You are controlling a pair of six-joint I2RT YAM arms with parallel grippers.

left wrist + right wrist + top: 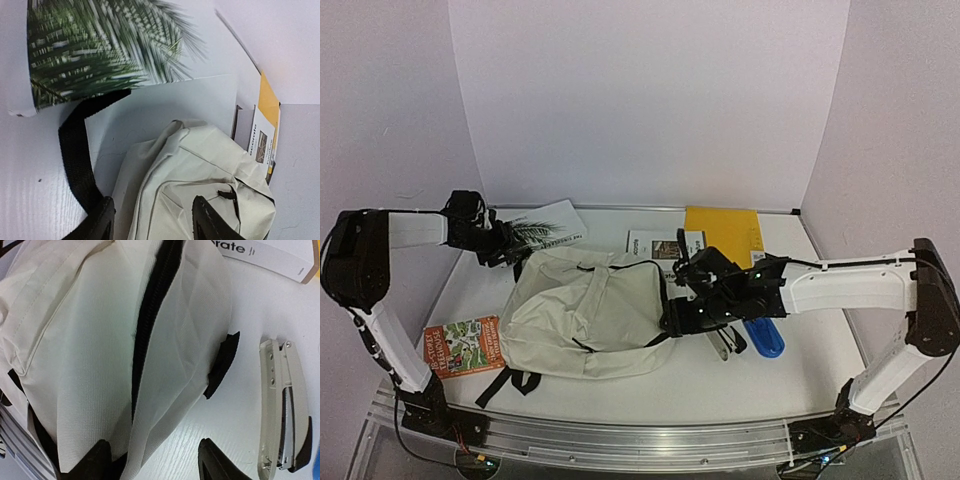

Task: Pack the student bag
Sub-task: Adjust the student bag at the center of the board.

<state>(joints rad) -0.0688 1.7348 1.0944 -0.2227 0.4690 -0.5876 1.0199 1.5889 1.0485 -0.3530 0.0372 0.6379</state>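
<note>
The student bag (585, 315) is lying flat on the bench (650, 385). The left claw (152, 225) is hovering open at its far left corner. The right claw (150, 460) is hovering open at its right edge, with cloth between the fingers.

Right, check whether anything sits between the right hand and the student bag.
Nothing visible does. The right hand is right at the student bag, with its open fingers on either side of the cream fabric. The stapler lies off to one side, not between them.
</note>
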